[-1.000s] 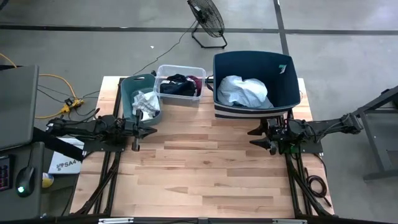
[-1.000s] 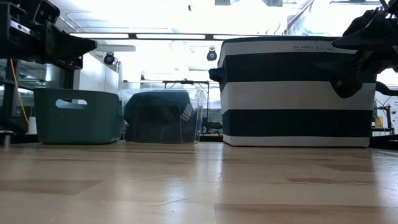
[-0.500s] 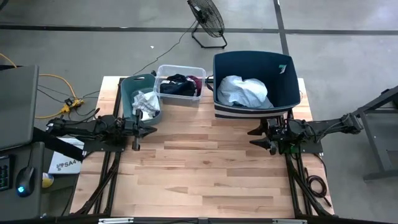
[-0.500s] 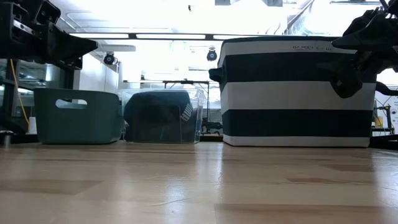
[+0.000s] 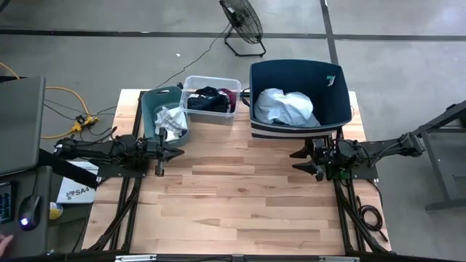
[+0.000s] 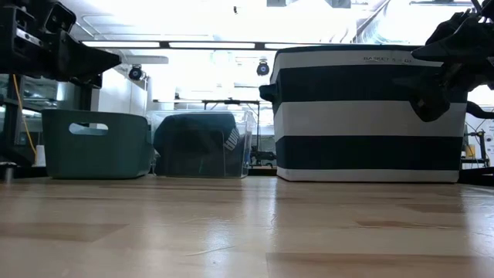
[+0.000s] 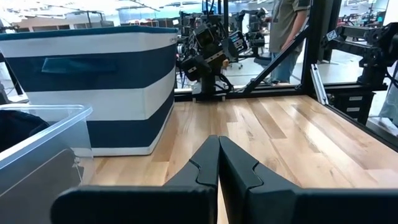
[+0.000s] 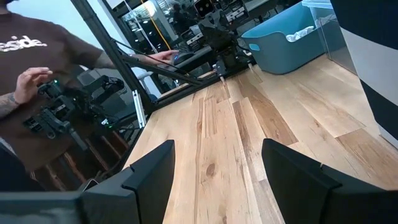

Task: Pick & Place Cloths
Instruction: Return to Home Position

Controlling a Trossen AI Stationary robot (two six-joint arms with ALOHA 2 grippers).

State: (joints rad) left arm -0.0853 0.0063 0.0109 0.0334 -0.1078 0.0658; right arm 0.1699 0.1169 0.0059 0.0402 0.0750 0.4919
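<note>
A pale-blue cloth lies in the big navy-and-white striped bin. Black and maroon cloths fill the clear bin, and small white pieces sit in the teal bin. My left gripper hovers by the table's left edge, just in front of the teal bin, fingers shut and empty. My right gripper hovers at the right edge in front of the striped bin, fingers open and empty.
The three bins stand in a row along the table's far edge. The wooden table top stretches bare between the arms and toward the near edge. A person stands beyond the table's left side; a fan stands on the floor.
</note>
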